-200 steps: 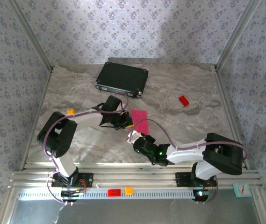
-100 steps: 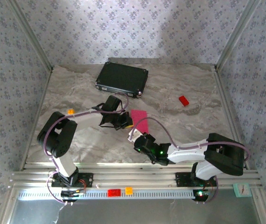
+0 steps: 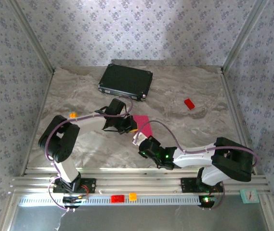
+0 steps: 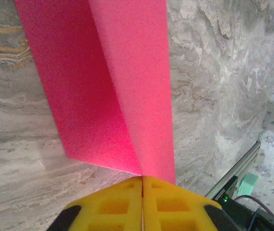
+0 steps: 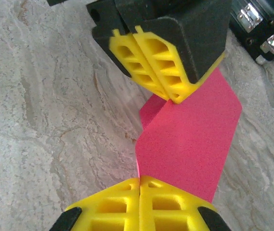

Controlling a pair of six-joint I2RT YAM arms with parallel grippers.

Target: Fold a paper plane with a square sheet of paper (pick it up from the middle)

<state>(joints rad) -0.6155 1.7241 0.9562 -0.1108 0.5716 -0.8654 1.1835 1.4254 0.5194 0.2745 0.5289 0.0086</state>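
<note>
Your left gripper (image 4: 142, 179) is clenched on the creased edge of the square sheet of paper (image 4: 103, 82); your right gripper (image 5: 140, 181) pinches its opposite edge, over the counter (image 5: 40, 106).

Right end effector (image 5: 140, 180) pinches the near edge of the square sheet of paper (image 5: 189, 139); left end effector (image 5: 173, 98) clamps the far edge, above the worktop (image 5: 45, 96).
</note>
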